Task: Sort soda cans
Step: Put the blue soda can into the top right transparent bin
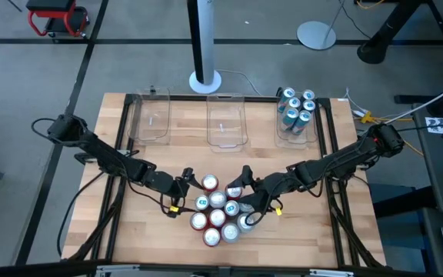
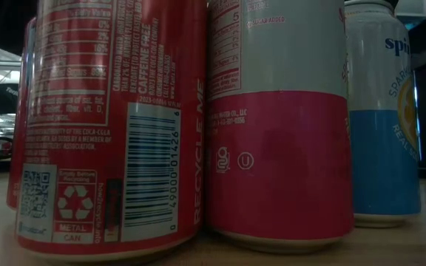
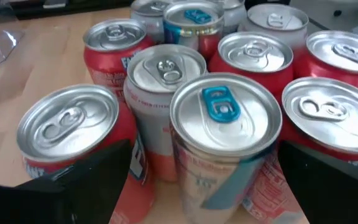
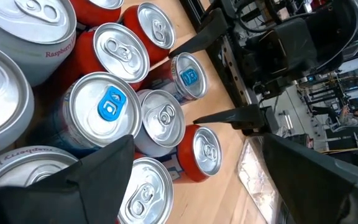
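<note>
Left pincer (image 1: 181, 187) spread wide around blue-tabbed silver-topped metal can (image 3: 224, 140), centre frame; right pincer (image 1: 246, 196) also spread. Risk: tight cluster, neighbouring red cans (image 3: 73, 140) knocked over on closing.

From above, even room light falls on my pale wooden table (image 1: 121, 231), bright, with only soft shadows under my arms. The silver tops of the small metal soda cans (image 1: 218, 208) gleam. The table-height view is dim, its cans close and dark. Past my left wrist the nearest blue-tabbed silver can top (image 3: 225, 121) glares white, slightly blurred.
</note>
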{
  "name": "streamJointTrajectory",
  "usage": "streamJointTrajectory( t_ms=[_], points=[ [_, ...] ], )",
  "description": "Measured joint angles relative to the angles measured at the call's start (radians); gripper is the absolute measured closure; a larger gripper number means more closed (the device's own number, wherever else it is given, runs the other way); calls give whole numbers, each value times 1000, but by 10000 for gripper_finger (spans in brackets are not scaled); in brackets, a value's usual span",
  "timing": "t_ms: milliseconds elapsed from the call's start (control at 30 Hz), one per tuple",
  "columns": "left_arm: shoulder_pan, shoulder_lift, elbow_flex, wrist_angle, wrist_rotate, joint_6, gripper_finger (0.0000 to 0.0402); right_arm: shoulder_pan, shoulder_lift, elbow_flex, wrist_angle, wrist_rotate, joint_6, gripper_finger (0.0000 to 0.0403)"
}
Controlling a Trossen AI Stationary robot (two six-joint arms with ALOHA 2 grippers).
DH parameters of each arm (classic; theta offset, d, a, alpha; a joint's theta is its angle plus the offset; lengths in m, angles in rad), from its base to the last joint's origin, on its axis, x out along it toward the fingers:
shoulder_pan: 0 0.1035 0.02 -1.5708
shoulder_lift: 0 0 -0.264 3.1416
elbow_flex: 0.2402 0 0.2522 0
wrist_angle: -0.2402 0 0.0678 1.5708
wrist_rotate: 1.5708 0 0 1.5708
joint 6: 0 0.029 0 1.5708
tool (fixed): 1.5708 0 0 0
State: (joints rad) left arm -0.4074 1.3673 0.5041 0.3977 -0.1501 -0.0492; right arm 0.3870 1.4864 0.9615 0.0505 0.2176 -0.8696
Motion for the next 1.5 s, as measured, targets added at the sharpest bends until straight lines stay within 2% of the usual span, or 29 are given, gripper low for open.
streamJointTrajectory(
  t_ms=[167, 1133, 1267, 1500],
  points=[
    [2, 38, 0, 66, -10, -11, 9, 0, 0, 0, 0, 0, 0, 49],
    [4, 147, 0, 217, -4, 16, 10, 0, 0, 0, 1, 26, 0, 49],
    [4, 147, 0, 222, -6, 13, 31, 0, 0, 0, 2, 26, 0, 49],
    [4, 147, 0, 222, -7, 26, 107, 0, 0, 0, 2, 26, 0, 49]
  ],
)
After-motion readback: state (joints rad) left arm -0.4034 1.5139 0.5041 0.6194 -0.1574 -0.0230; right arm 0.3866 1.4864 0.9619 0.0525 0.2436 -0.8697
